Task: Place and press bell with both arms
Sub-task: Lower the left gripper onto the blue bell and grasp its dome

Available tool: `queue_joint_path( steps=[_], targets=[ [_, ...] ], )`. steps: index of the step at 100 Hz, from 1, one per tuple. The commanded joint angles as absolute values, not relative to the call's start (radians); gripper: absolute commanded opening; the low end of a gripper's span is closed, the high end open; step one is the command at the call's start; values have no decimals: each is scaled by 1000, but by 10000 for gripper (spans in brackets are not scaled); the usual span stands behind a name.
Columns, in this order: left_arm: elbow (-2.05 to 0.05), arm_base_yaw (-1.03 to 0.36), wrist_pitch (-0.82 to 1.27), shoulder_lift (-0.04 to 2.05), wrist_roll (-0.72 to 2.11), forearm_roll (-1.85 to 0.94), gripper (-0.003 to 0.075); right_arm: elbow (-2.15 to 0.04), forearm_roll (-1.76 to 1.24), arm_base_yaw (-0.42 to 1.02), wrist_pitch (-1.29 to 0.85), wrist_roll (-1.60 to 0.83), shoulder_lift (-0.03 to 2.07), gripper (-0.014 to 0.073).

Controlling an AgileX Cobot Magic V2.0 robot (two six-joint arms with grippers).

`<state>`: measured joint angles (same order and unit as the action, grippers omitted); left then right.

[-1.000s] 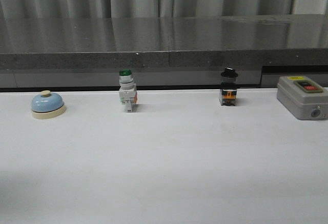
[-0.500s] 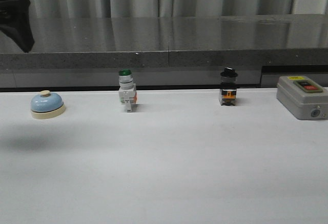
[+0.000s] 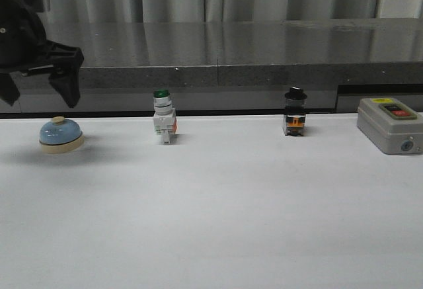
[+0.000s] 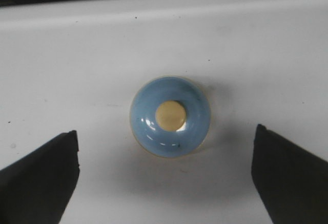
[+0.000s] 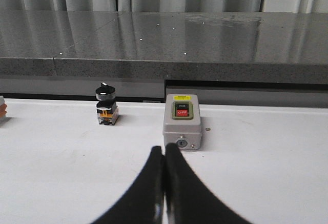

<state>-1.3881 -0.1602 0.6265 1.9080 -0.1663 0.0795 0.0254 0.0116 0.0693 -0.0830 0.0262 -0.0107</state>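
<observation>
Lab bench: white table (image 3: 231, 216) lined with industrial switches (image 3: 164, 125).

Count on the white table (image 3: 218, 223): one bell (image 3: 61, 133); one green-capped push-button switch (image 3: 163, 117); one black-knobbed selector switch (image 3: 295, 112); one grey box with red button (image 3: 391, 125). Total four devices. Grippers: two, the left gripper (image 3: 36, 97) and right gripper (image 5: 164, 155).
</observation>
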Motion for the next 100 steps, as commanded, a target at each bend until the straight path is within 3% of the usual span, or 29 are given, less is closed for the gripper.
queue_joint_path(
  steps=[1, 60, 74, 100],
  targets=[
    [-1433, -166, 574, 1895, -165, 80, 650, 12, 16, 65, 0, 25, -26, -60],
    [-1443, -166, 516, 1994, -165, 80, 626, 12, 16, 65, 0, 25, -26, -60],
    [-1443, -166, 510, 1994, -165, 78, 523, 12, 16, 65, 0, 25, -26, -60],
    [-1443, -166, 510, 1994, -165, 78, 239, 12, 16, 65, 0, 25, -26, -60]
  ],
)
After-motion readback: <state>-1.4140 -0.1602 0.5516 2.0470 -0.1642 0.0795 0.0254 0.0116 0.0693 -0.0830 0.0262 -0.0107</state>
